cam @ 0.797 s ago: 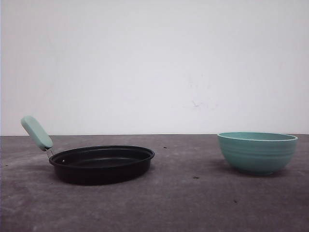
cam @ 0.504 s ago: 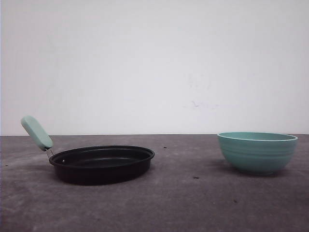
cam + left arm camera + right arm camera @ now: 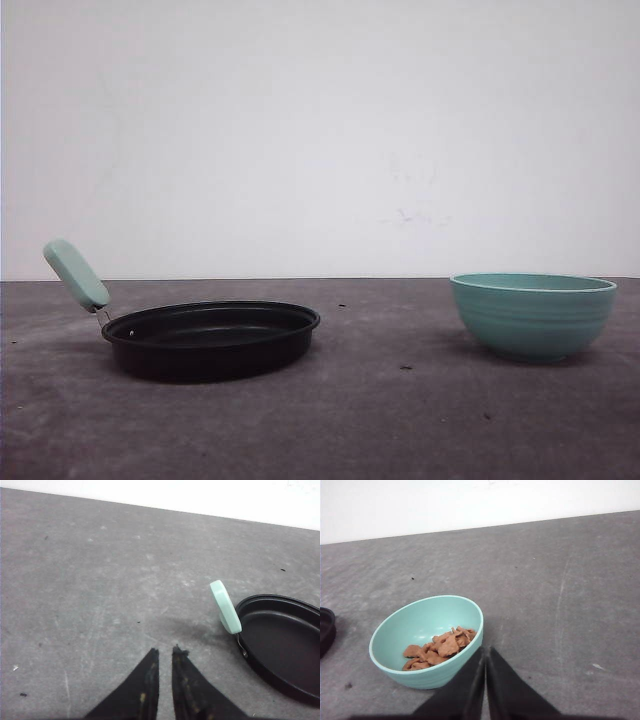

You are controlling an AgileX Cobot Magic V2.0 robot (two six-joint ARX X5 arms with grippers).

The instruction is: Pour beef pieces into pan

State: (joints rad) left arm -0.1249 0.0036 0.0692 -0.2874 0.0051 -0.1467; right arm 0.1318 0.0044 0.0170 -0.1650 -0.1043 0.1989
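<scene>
Since nothing has been lifted yet, both claws hang above the table (image 3: 400, 420), each set up for its own job. The right gripper (image 3: 485, 657), fingers pressed together and holding nothing, hovers just beside the rim of the teal bowl (image 3: 427, 640), where the beef pieces (image 3: 440, 647) lie in a low heap. The left gripper (image 3: 164, 655), its tips nearly touching and empty as far as this angle shows, sits near the pan (image 3: 285, 645), whose mint handle (image 3: 225, 607) tilts up toward it, probably for steadying.
</scene>
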